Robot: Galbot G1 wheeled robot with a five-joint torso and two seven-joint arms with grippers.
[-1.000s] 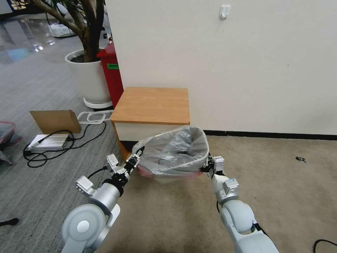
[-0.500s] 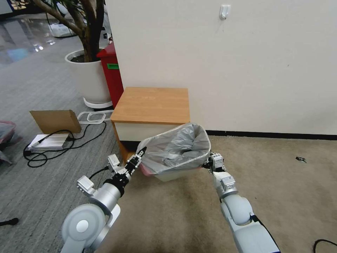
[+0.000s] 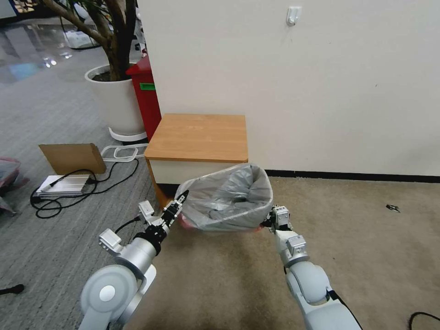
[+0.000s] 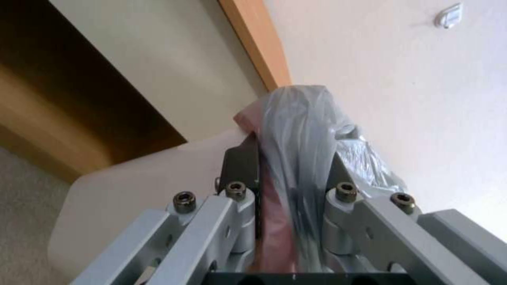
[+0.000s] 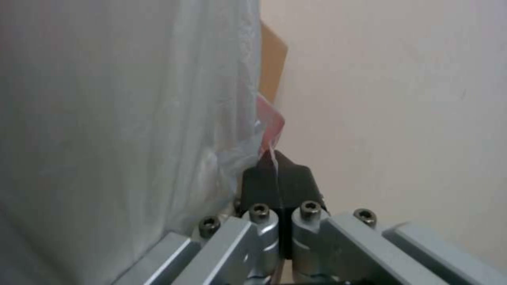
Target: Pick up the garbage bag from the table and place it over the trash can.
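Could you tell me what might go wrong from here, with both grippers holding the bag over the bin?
1. The garbage bag is thin film pinched at its pink rim by the left gripper and right gripper; pulling apart may tear it.
2. The right gripper's hold looks slight, so the rim might slip free.
3. The trash can looks light and might shift.

My left gripper (image 3: pixel 181 200) and right gripper (image 3: pixel 269 219) pinch opposite edges of garbage bag (image 3: pixel 227 197), stretched open on carpet just before table (image 3: pixel 198 136). Pink rim low, trash can partly hidden beneath.
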